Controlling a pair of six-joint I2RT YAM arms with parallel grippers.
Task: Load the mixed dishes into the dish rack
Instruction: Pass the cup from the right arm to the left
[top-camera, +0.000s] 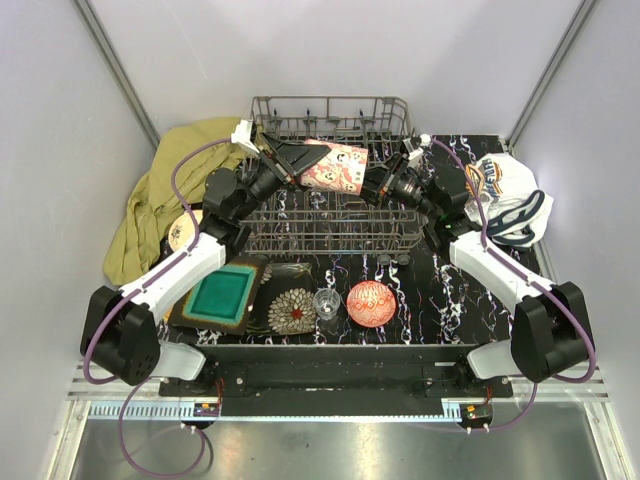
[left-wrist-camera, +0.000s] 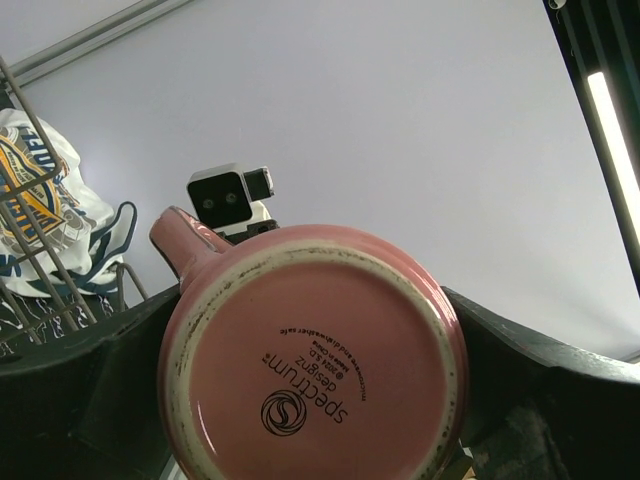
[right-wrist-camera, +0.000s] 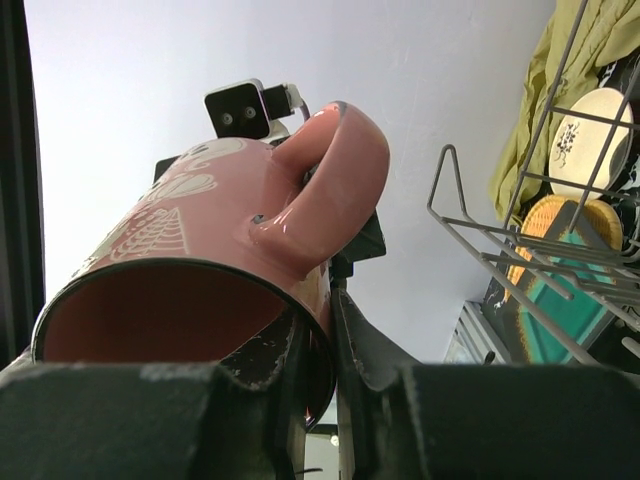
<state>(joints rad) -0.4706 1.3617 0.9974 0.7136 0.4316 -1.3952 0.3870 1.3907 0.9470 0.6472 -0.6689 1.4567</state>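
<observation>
Hanging on its side over the dish rack (top-camera: 330, 238), the pink cup (top-camera: 335, 166) sits above the rack's far half, clear of the tines, between both arms.

- Right hand (top-camera: 378, 180): nearly closed, fingers (right-wrist-camera: 375, 350) pinching the cup's wall at the rim, one inside the mouth and one outside, near the handle. The cup is in its grip.
- Left hand (top-camera: 292, 157): spread as wide as it goes, fingers (left-wrist-camera: 85, 400) flanking the cup's base on either side. Whether they press on it cannot be told.
- Cup mouth faces the rack's right end, base faces its left end, handle down and toward the far side.

Other dishes lie on the dark marbled surface (top-camera: 440, 290) along the rack's near side:
- teal square plate (top-camera: 220, 295) at near left, with the orange woven-look square plate (right-wrist-camera: 548, 218) under it
- dark floral plate (top-camera: 292, 310), then clear glass (top-camera: 326, 302), upright
- red bowl (top-camera: 370, 303), nearest the rack's right end

A cream round plate (top-camera: 182, 232) lies off the rack's left end, at the edge of the olive-yellow cloth (top-camera: 160, 195). The white printed cloth (top-camera: 505, 190) lies off the right end.
</observation>
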